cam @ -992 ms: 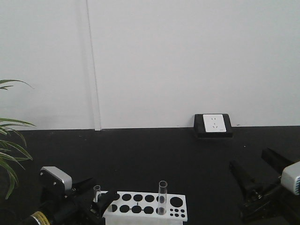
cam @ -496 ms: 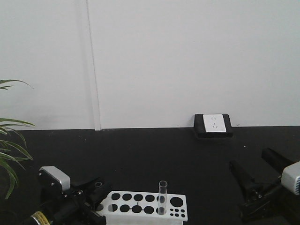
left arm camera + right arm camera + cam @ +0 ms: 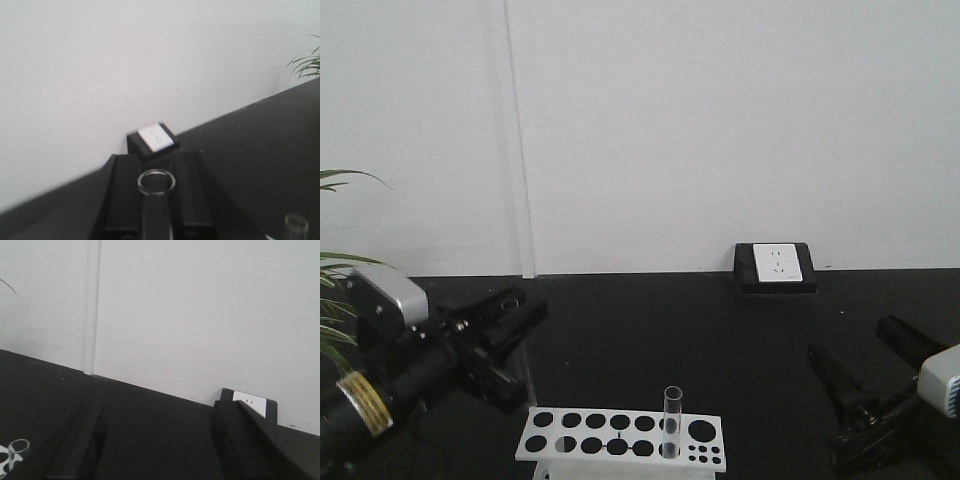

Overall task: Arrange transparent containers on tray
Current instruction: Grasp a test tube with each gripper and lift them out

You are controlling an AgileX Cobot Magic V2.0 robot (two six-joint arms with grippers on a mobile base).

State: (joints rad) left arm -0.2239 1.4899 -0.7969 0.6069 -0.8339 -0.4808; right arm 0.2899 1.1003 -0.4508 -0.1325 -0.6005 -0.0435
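Front-facing view: yellow label (image 3: 355, 402) behind left end effector (image 3: 518, 311), text unreadable.

Pretty much a two-tone setup: plain white wall (image 3: 720, 120) over a matte black tabletop (image 3: 670, 330), and the rack (image 3: 620, 437) is white, dotted with dark round holes, two rows of big ones plus a cluster of tiny ones at one end. The racked test tube (image 3: 672, 415) and the held test tube (image 3: 156, 182) are both clear, colourless glass. The left gripper (image 3: 523, 308) and right gripper (image 3: 160, 440) are black, the left arm has a silver-grey camera block (image 3: 388, 292) and a yellow label (image 3: 355, 395), the plant (image 3: 340, 300) is green, and the socket (image 3: 777, 262) is white in a black housing.
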